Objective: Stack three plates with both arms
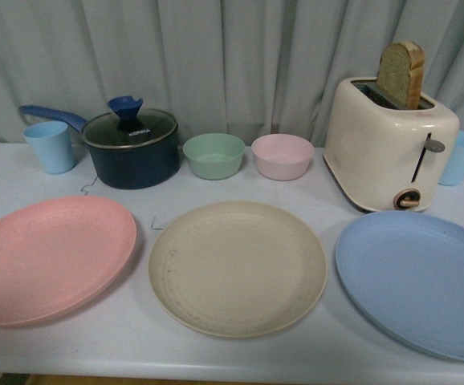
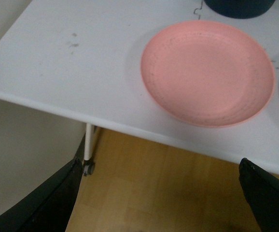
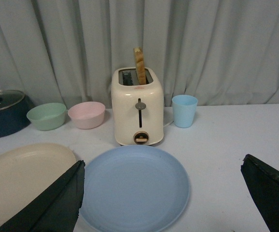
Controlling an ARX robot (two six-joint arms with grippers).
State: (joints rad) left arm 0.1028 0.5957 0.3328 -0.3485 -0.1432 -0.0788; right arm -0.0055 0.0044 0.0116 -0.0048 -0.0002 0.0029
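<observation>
Three plates lie side by side along the table's front. The pink plate (image 1: 49,257) is at the left, the cream plate (image 1: 238,266) in the middle, the light blue plate (image 1: 421,279) at the right. Neither arm shows in the front view. My left gripper (image 2: 159,193) is open, off the table's front edge above the wooden floor, with the pink plate (image 2: 207,72) ahead of it. My right gripper (image 3: 163,193) is open well short of the blue plate (image 3: 134,187), holding nothing. The cream plate (image 3: 23,179) shows beside one finger.
Behind the plates stand a blue cup (image 1: 50,146), a dark lidded saucepan (image 1: 129,144), a green bowl (image 1: 213,155), a pink bowl (image 1: 282,156), a cream toaster (image 1: 388,144) holding bread, and another blue cup (image 1: 463,157). A grey curtain hangs behind. The table's front edge (image 2: 130,133) and leg (image 2: 88,150) show.
</observation>
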